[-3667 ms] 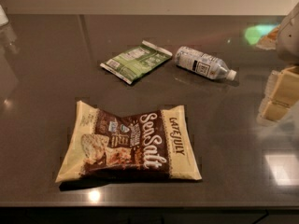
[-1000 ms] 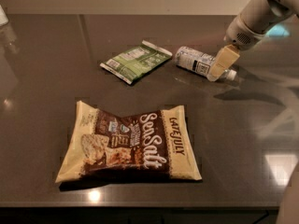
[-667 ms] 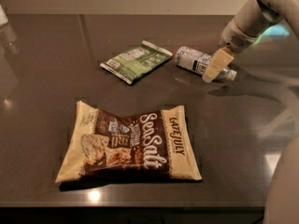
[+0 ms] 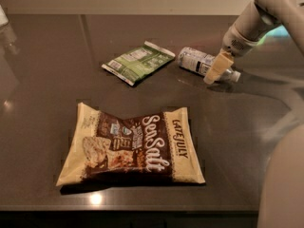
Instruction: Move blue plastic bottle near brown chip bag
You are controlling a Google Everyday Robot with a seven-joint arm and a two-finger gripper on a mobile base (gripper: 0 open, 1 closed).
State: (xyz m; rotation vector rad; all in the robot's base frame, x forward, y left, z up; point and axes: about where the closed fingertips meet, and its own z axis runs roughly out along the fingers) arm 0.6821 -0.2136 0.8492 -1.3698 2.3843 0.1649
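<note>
Blue plastic bottle lies on its side at the far right of the dark table, cap end pointing right, just beside the green packet and well apart from the brown chip bag, which lies flat in the near middle.

Gripper is down at the bottle's cap end, a cream part of it overlapping the body near the shoulder. The arm comes in from the upper right. Whether the gripper is wide, narrow or already closed on the bottle, we cannot tell.

Risks, as we judge them:
- The gripper sits toward the cap end of the body. A round bottle on its side may roll or pivot away if it is squeezed off-centre.
- A grip toward the cap end may let the heavier body sag or slip out during the lift.
- A nudge to the left could push the bottle into the green packet and shift both.
- The route to the bag crosses open table, so a low carry may drag the bottle, and a careless set-down may land it on the bag instead of beside it.

Against the earlier views: in the earliest one the gripper hangs at the right edge, clear of the bottle. It has since come across to the cap end and has changed little over the last second. Bottle, packet and bag lie where they did.
</note>
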